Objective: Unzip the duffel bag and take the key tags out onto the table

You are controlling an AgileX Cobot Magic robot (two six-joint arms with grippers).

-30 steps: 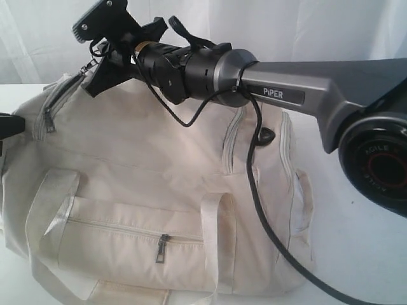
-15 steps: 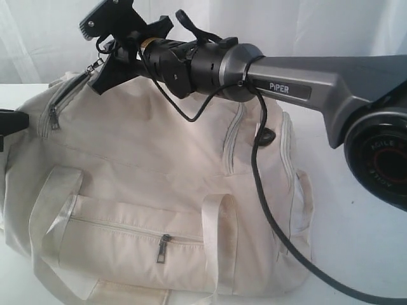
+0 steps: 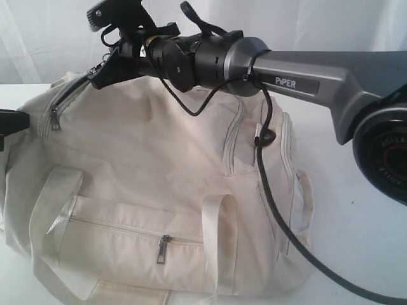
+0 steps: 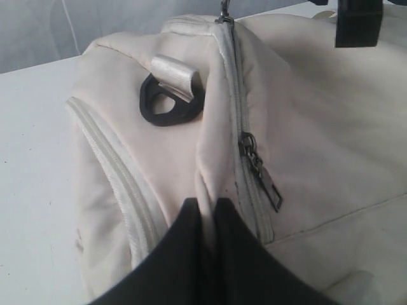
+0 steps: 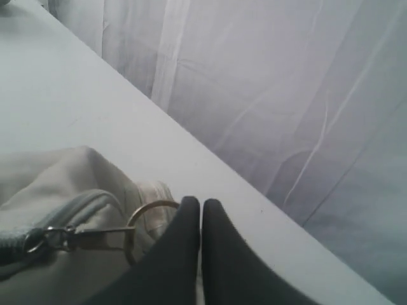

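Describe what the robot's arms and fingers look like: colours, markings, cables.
The right arm has a grey metallic link with a white PiPER marking, black wrist segments and a round black joint with a red ring. A loose black cable hangs from it. The right fingers and the left fingers are matte black and taper to rounded tips.

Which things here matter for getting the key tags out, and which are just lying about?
For the job: duffel bag; ring pull of its top zip, pinched by the right hand; left hand, gripping the bag's end fabric; table. Key tags: none visible.
Just there: white curtain; black plastic loop on the bag; front pocket zip.
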